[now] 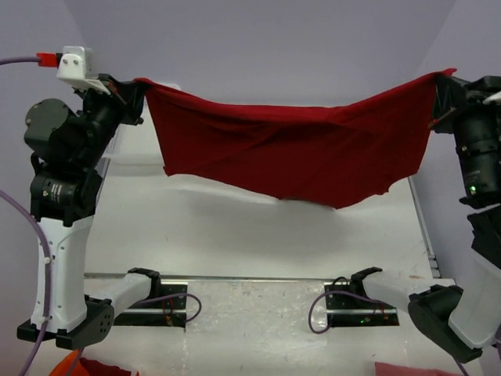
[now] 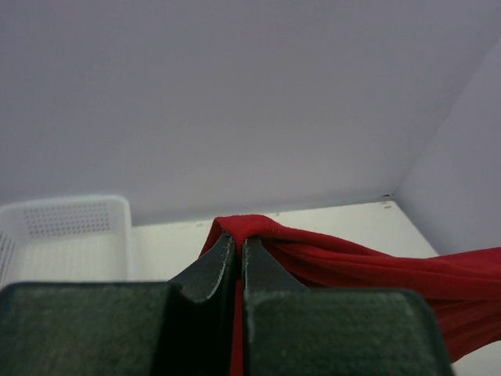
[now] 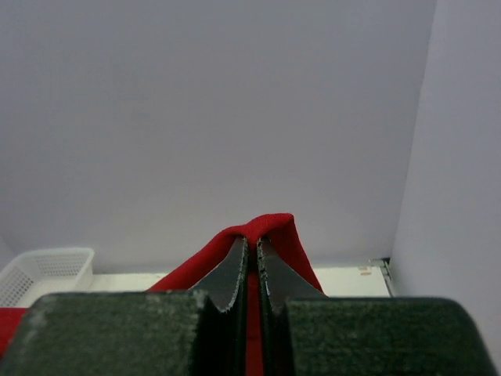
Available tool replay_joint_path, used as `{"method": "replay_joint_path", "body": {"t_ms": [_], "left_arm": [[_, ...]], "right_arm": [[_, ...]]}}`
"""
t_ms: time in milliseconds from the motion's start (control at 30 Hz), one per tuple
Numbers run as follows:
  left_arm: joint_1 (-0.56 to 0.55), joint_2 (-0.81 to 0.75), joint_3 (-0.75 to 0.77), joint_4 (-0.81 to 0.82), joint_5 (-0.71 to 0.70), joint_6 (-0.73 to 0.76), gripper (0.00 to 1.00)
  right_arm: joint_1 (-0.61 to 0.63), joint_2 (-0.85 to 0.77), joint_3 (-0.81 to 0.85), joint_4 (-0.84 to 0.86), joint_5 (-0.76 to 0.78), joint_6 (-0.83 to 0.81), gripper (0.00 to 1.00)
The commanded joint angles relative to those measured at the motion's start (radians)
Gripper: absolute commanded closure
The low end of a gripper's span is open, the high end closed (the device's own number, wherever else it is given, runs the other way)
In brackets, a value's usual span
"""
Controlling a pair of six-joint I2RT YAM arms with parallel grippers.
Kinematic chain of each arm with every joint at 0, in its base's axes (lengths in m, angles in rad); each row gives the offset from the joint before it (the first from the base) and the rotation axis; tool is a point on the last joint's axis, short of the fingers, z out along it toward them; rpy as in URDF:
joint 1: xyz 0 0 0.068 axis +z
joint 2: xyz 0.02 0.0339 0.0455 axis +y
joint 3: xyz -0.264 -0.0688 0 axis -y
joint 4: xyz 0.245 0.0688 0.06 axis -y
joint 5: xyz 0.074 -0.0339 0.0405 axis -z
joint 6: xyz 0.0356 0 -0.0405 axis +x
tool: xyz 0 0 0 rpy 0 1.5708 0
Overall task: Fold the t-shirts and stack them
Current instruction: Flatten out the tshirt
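A dark red t-shirt (image 1: 290, 149) hangs stretched in the air above the table, sagging in the middle, its lowest edge just over the table top. My left gripper (image 1: 141, 83) is shut on its upper left corner, and red cloth (image 2: 329, 262) bunches over the closed fingertips (image 2: 239, 241). High at the right, my right gripper (image 1: 440, 78) is shut on the other upper corner; there the cloth (image 3: 274, 227) folds over its fingertips (image 3: 252, 243). No neck label shows.
A white mesh basket (image 2: 70, 227) stands at the table's far left, also seen small in the right wrist view as the basket (image 3: 43, 270). The white table (image 1: 258, 235) lies below the shirt. Red cloth (image 1: 106, 368) shows at the near bottom edge.
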Motion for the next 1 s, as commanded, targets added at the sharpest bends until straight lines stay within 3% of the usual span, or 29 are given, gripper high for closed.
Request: {"method": "replay_joint_path", "body": {"t_ms": [0, 233, 467, 567, 700, 767, 867, 967], "left_arm": [[-0.003, -0.034, 0.086, 0.083, 0.164, 0.018, 1.0], [-0.003, -0.109, 0.143, 0.154, 0.248, 0.015, 1.0], [-0.003, -0.027, 0.171, 0.132, 0.124, 0.026, 1.0], [-0.001, 0.131, 0.18, 0.154, 0.071, 0.04, 1.0], [0.011, 0.375, 0.328, 0.177, 0.029, 0.074, 1.0], [0.046, 0.547, 0.48, 0.191, 0.078, 0.061, 1.0], [0.085, 0.776, 0.643, 0.206, 0.142, 0.023, 1.0], [0.149, 0.924, 0.747, 0.351, 0.282, -0.06, 1.0]], "right_arm": [[0.001, -0.065, 0.073, 0.019, -0.092, -0.08, 1.0], [0.001, -0.148, 0.114, 0.057, -0.27, -0.102, 1.0], [0.001, -0.133, 0.056, 0.169, -0.263, -0.131, 1.0], [0.001, -0.011, 0.067, 0.229, -0.221, -0.193, 1.0], [-0.052, 0.252, 0.276, 0.268, -0.193, -0.267, 1.0], [-0.138, 0.396, 0.367, 0.294, -0.265, -0.232, 1.0], [-0.191, 0.485, 0.351, 0.383, -0.324, -0.227, 1.0], [-0.243, 0.551, 0.39, 0.439, -0.377, -0.201, 1.0]]}}
